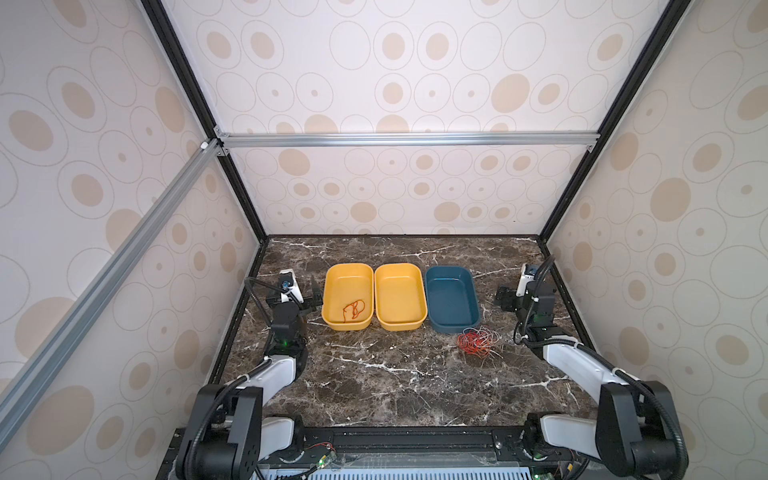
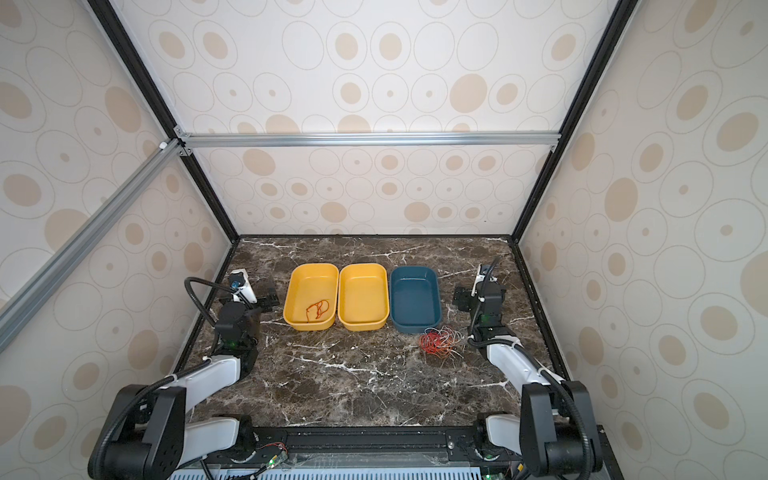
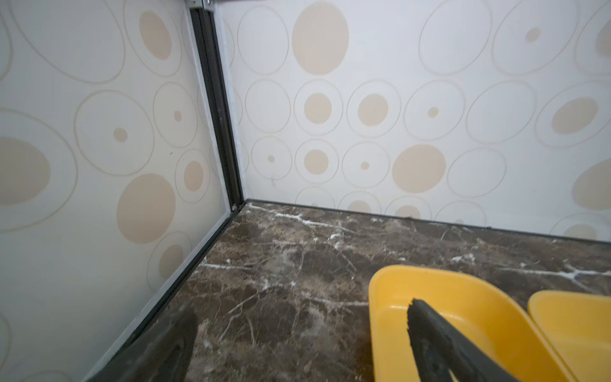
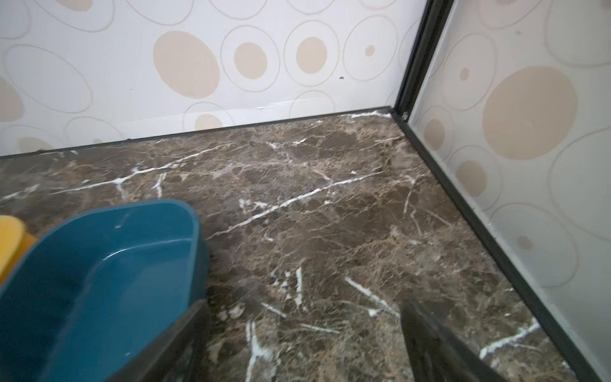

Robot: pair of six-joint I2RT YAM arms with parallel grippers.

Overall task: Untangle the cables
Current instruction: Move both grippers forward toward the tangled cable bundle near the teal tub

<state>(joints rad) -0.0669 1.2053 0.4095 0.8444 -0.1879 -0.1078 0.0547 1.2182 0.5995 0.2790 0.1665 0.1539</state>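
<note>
Marble worktop [image 1: 374,374], dark and white-veined, carries a row of trays. One orange cable [image 1: 353,311] lies separated in the yellow tray [image 1: 349,266] nearest the left edge. The cable tangle [image 1: 477,343] of red, orange and white strands remains on the worktop, just beside the blue tray [image 1: 449,269] on its front-edge side. By this state the task is judged at an early stage. The left gripper [image 3: 297,311] and right gripper [image 4: 302,307] are spread and empty, and neither touches a cable.

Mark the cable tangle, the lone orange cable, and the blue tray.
cable tangle [image 1: 471,344], in a top view: red loops.
orange cable [image 1: 353,310], in a top view: coiled middle.
blue tray [image 1: 451,297], in a top view: bare floor.
</note>
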